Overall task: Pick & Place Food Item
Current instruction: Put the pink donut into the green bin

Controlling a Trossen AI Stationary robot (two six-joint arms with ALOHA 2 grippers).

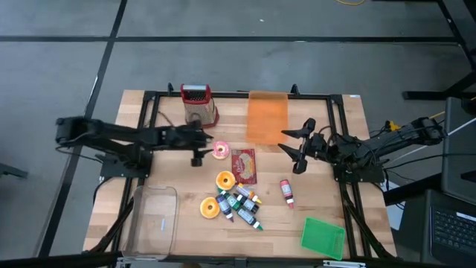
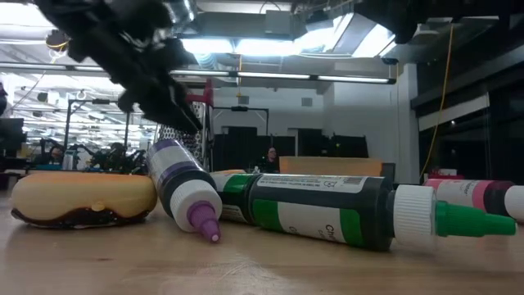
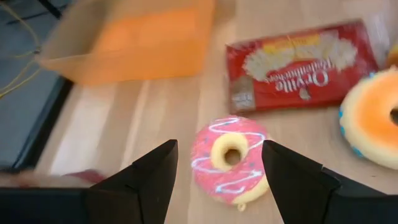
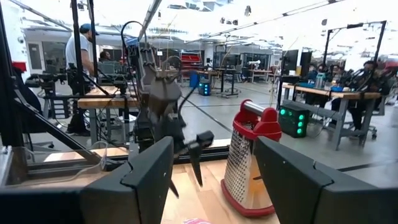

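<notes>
1. Two grippers are over the table. The left gripper (image 1: pixel 206 146) has its fingers spread wide and holds nothing.
2. Seen from the left wrist, a pink-frosted donut (image 3: pixel 229 158) with pale squiggles lies on the wood in the gap between the two dark fingers (image 3: pixel 154 177), touching neither.
3. From above, that donut (image 1: pixel 221 151) sits just past the left fingertips, on the side toward the table's middle.
4. Beyond the donut from the left fingers lies a red popcorn packet (image 3: pixel 303 64), and next to it an orange-frosted donut (image 3: pixel 378 115).
5. An orange bin (image 3: pixel 140 41) stands farther out from the left fingers, apart from the pink donut.
6. The right gripper (image 1: pixel 299 148) has its fingers parted too and is empty, raised above the table near the bin's (image 1: pixel 266 117) lower corner.
7. Past the right fingers (image 4: pixel 144 180), the right wrist view shows a red-handled grater (image 4: pixel 247 160) standing upright and the other arm beside it.
8. Below the packet (image 1: pixel 244 164) lie another orange donut (image 1: pixel 209 208) and a cluster of small tubes (image 1: pixel 244 205); a clear container (image 1: pixel 154 217) and a green lid (image 1: pixel 323 236) sit nearer the table's front edge.
</notes>
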